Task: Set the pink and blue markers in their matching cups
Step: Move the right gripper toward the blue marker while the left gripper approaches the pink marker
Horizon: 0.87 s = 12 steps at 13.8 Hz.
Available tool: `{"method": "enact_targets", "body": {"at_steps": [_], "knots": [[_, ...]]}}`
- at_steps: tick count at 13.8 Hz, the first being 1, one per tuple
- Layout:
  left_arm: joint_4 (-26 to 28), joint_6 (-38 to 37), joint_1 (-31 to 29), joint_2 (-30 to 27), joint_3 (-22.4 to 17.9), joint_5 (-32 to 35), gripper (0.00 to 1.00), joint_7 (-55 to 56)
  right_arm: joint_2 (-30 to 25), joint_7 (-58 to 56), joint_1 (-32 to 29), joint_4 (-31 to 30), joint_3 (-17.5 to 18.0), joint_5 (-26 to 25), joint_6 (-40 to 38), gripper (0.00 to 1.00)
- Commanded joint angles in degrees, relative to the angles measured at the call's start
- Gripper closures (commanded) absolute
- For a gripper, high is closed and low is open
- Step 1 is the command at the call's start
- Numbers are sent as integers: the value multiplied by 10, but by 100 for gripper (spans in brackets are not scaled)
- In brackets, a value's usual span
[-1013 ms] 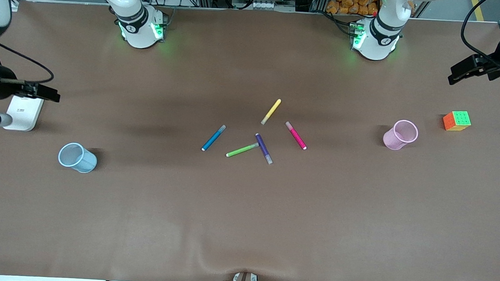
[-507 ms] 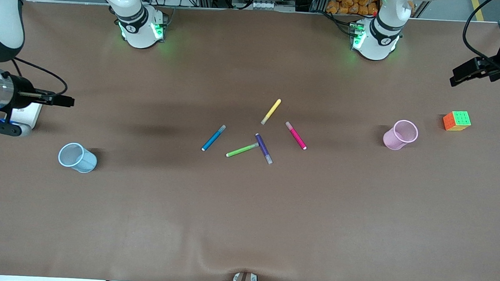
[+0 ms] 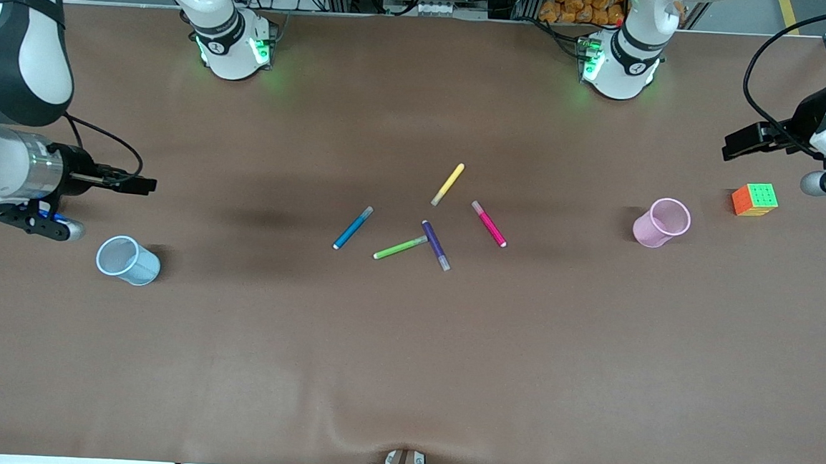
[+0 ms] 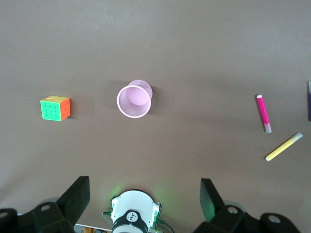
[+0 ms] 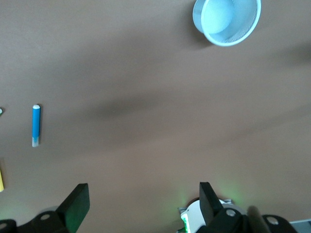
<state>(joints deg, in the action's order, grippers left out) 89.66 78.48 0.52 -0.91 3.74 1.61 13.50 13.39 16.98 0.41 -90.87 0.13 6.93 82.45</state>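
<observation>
The blue marker point(image 3: 353, 227) point(image 5: 36, 125) and the pink marker point(image 3: 489, 224) point(image 4: 263, 112) lie flat in a loose cluster at mid-table. Toward the right arm's end stands the light blue cup point(image 3: 128, 260) point(image 5: 226, 19). The pale pink cup point(image 3: 662, 222) point(image 4: 134, 99) is upright toward the left arm's end. My right gripper point(image 3: 145, 185) point(image 5: 143, 196) hangs open and empty high over the table beside the blue cup. My left gripper point(image 3: 739, 144) point(image 4: 144, 194) hovers open and empty high up, beside the pink cup.
A yellow marker point(image 3: 448, 184) point(image 4: 284, 146), a green marker point(image 3: 400, 248) and a dark purple marker point(image 3: 436, 245) lie among the task markers. A colourful cube point(image 3: 754, 200) point(image 4: 55, 108) sits near the pink cup. The arm bases point(image 3: 234, 45) stand along the table's edge farthest from the front camera.
Both arms have swung inward from the table's ends toward the middle. The right arm now covers a white box it hovered beside. Both grippers stayed open.
</observation>
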Motion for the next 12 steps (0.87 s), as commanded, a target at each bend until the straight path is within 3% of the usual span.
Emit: {"method": "enact_targets", "body": {"at_steps": [1, 6, 12], "knots": [[-26, -10, 1, 6, 1, -4, 0, 3, -11, 51, 19, -18, 0, 7, 6, 0], [-26, -10, 9, 26, 7, -44, 0, 21, -25, 96, 44, -68, 0, 8, 42, 0], [-25, -19, 18, 65, 56, -59, 0, 106, -25, 161, 66, -78, 0, 43, 53, 0]]}}
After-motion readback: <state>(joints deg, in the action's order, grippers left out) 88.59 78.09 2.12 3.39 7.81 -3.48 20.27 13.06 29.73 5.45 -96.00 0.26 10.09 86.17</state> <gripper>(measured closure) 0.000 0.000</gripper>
